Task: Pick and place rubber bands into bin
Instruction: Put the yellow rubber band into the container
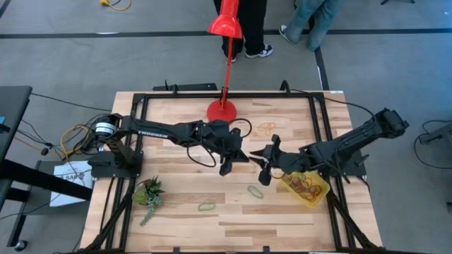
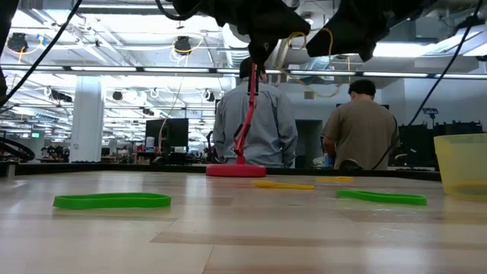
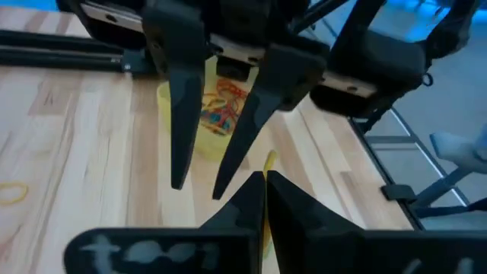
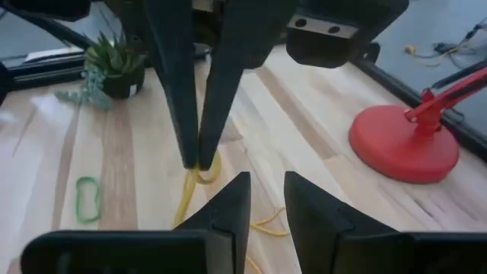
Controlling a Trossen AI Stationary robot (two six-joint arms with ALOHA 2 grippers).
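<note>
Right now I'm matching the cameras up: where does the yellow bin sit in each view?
High view: yellow bin right of centre, by the right arm.
Low view: far right edge.
Left wrist view: behind the other arm's fingers.
Right wrist view: not in it.
Landmark: red lamp base, absent from left wrist.

rubber bands (image 1: 206, 207): green, yellow, orange, red | bin (image 1: 319, 198): translucent yellow | table (image 1: 183, 226): pale striped wood grain | lamp base (image 1: 222, 111): red | plant (image 1: 149, 192): green | left gripper (image 1: 229, 164) and right gripper (image 1: 263, 172): black
</note>
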